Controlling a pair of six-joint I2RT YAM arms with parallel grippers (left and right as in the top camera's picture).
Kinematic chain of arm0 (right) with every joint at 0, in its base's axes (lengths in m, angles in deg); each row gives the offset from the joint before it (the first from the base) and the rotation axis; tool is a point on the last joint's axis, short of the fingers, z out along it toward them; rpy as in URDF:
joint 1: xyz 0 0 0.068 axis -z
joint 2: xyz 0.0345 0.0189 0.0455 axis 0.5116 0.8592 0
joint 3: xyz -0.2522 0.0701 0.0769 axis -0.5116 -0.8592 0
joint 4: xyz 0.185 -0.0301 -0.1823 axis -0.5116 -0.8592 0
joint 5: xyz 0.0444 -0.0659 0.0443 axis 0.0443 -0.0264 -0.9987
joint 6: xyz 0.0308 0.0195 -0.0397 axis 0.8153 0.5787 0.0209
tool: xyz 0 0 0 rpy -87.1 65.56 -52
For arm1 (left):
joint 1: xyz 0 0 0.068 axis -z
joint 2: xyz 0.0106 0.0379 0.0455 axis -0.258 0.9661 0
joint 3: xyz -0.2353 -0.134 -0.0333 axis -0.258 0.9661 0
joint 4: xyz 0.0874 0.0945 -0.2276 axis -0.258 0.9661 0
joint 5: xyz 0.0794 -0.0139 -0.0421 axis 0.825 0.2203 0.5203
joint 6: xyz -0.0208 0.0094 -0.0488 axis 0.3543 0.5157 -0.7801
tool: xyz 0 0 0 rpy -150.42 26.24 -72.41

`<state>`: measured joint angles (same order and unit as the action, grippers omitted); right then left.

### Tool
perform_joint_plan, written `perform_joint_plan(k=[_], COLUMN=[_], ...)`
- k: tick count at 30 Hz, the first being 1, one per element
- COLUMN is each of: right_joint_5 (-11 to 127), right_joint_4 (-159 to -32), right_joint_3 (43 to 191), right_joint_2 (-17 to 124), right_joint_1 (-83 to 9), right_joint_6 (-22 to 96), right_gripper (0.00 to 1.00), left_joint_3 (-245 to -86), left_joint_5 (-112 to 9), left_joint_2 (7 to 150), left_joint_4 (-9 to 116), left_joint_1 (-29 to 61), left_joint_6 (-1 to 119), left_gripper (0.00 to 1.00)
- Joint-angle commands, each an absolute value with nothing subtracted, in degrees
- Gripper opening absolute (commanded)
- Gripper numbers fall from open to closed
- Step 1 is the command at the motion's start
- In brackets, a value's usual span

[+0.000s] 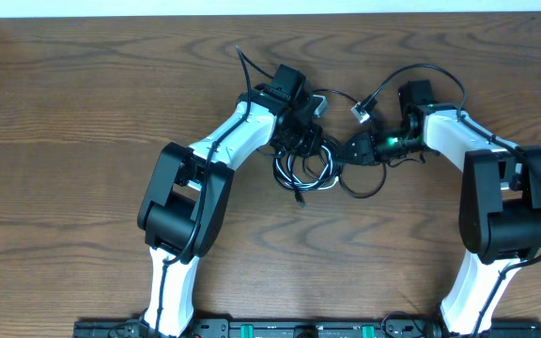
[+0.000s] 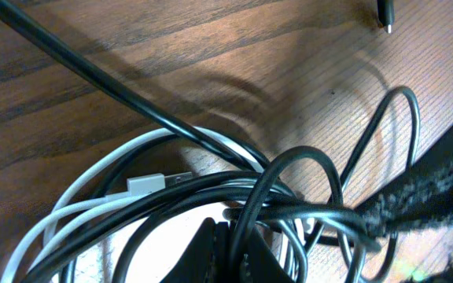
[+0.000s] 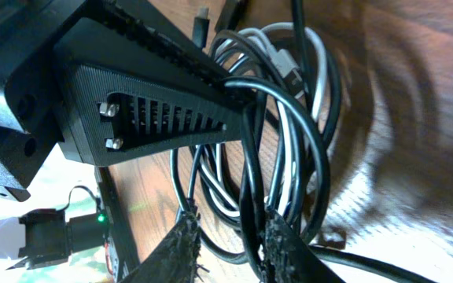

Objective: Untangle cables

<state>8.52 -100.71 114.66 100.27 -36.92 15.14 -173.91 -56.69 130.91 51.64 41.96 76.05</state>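
Overhead view: a wood desk w/ two white-and-black robot arms meeting mid-desk over a small knot of cables.

The left fingers are pinched tight on strands of the black cord, right at the knot's centre. The white cord is nested inside the black loops. Its coils fan away from that pinch, w/ a pale plug lying across them.

The right fingers sit on the opposite side of the knot, tips just beside the left pair. They stand narrow but not closed. The wrist view shows a gap w/ one black strand running thru it, hugging one finger, not visibly squeezed.

Key relation: that strand lies btwn the right fingers, its run approx in line w/ their length, so closing would take it w/o any reach. The left arm acts as anchor. The right arm is the free one for a pull, prob back toward its own side.

In the way: the left finger body sits directly ahead of the right tips, leaving little room. Black & white loops cross each other several times, so a tug prob drags the whole bundle, not one strand. One dark plug end lies free on the desk just outside the loops, toward the arm bases.
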Motion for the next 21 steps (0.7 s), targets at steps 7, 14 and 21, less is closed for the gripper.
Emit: perform_joint_plan(k=[7, 14, 21], right_joint_5=[4.4, 4.5, 8.2], right_joint_4=[-104.3, -105.0, -105.0], right_joint_3=[113.6, 112.1, 110.3], right_joint_2=[98.9, 98.9, 98.9], right_joint_1=[-38.8, -38.8, -38.8], right_joint_6=[14.1, 13.9, 12.1], right_gripper=[0.19, 0.20, 0.22], left_joint_3=[-173.0, -170.8, -170.8], left_joint_5=[-51.5, -50.3, -49.0], left_joint_2=[131.4, 131.4, 131.4], left_joint_4=[50.6, 47.3, 47.3], left_joint_1=[41.8, 41.8, 41.6], left_joint_6=[74.8, 72.5, 72.5], left_gripper=[0.08, 0.08, 0.08])
